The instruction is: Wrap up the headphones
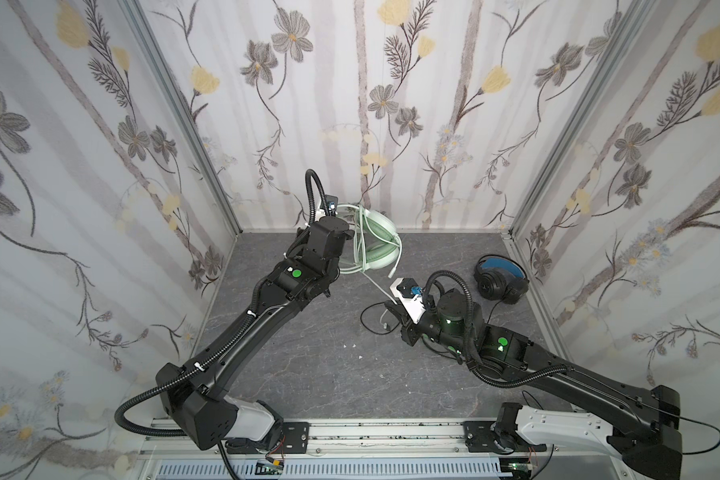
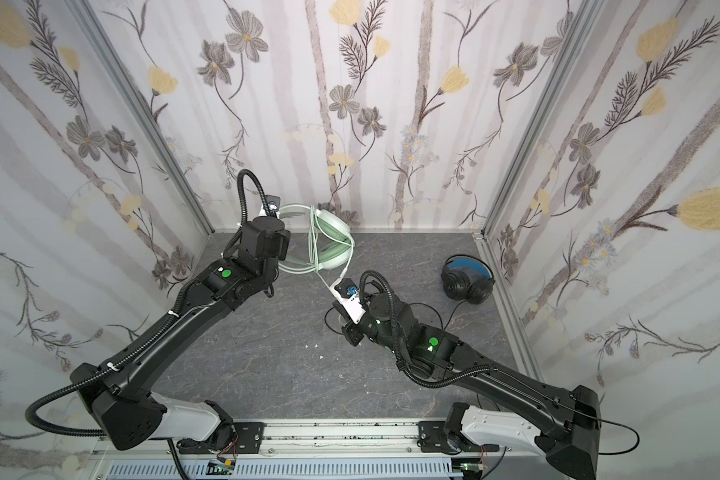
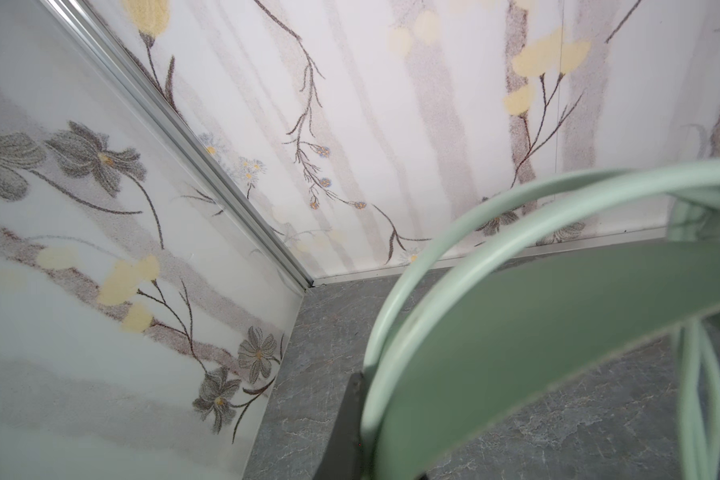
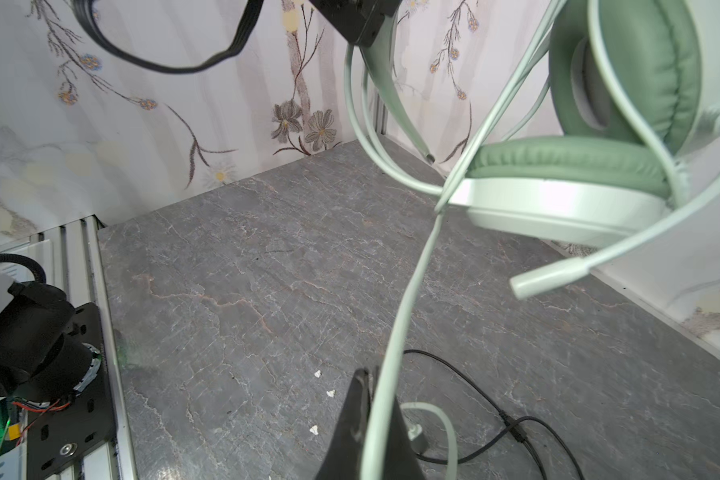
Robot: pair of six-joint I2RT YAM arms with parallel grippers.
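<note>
Mint headphones [image 1: 376, 246] aloft | left tool [image 3: 368, 432] clamped on headband [image 3: 558, 316] — right tool [image 4: 371, 424] pinching whitish cable [image 4: 412, 291]

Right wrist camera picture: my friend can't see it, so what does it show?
A mint-green headset hangs above the grey stone-patterned table, with cable loops draped around it. Its whitish cable runs down into the shut right gripper. A thin black cable lies on the table nearby.

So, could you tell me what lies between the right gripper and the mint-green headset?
Only the headset's own whitish cable, stretched from the right gripper up to the mint-green headset; nothing else crosses that gap. The right wrist view shows it best.
</note>
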